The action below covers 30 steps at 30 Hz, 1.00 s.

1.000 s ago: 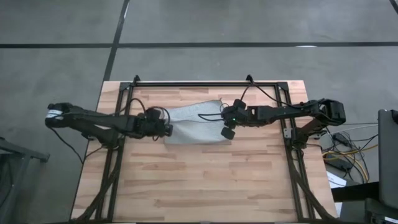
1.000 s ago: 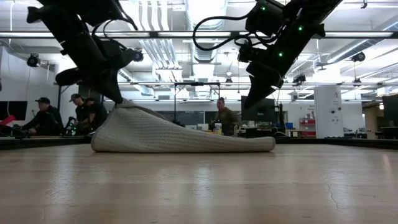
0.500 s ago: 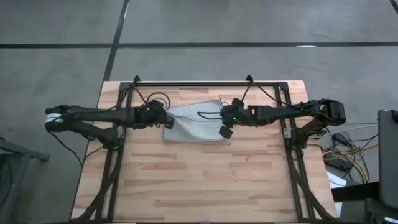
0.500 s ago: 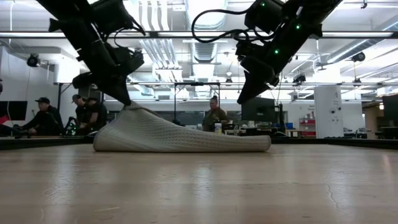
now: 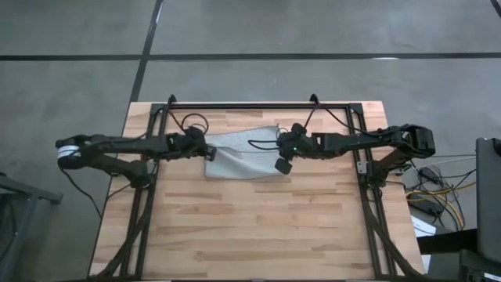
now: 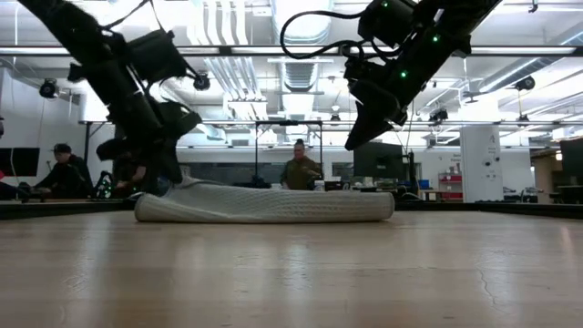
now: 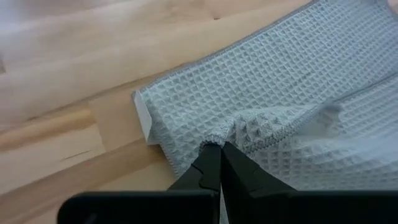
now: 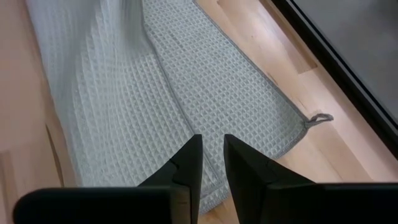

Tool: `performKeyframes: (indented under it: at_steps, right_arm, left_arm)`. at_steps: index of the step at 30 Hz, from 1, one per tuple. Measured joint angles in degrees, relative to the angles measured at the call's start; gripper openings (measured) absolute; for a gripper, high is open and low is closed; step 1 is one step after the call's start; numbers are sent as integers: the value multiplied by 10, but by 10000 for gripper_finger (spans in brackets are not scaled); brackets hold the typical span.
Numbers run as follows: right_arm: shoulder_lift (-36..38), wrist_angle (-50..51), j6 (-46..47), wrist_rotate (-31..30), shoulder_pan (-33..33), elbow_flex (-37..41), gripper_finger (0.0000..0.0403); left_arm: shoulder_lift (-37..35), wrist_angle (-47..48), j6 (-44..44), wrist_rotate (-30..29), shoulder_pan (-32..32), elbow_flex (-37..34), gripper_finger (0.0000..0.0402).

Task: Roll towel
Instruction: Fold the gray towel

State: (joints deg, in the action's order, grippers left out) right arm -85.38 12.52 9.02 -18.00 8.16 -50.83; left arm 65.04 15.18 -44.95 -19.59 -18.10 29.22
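The towel [image 5: 244, 153] lies folded over in a long flat bundle on the back half of the wooden worktop [image 5: 250, 227], about midway across. No logo or writing readable on it anywhere. The left claw [image 7: 219, 149] is pinched closed on the towel's edge at its left end. The right claw [image 8: 211, 146] hovers over the other end, fingers slightly apart, holding nothing.

High cam top-down, low cam table-level, wrist cams close, all share towel [image 5: 244, 155]

Grey concrete floor [image 5: 313, 27] with dark seams, bright ceiling strip lights [image 6: 273, 50], seated people [image 6: 299, 171] behind.
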Motion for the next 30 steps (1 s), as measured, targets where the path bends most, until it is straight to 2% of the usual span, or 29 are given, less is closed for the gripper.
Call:
performKeyframes:
  at_steps: [5,22,30]
  right_arm:
    - [0,-1,0,0,0,0,61]
    - [0,-15,0,0,0,0,58]
    - [0,-15,0,0,0,0,57]
  left_arm:
    - [0,-52,-1,26,-8,-32,2]
    - [0,-47,30,22,-21,-42,10]
    - [0,-46,17,21,-21,-42,32]
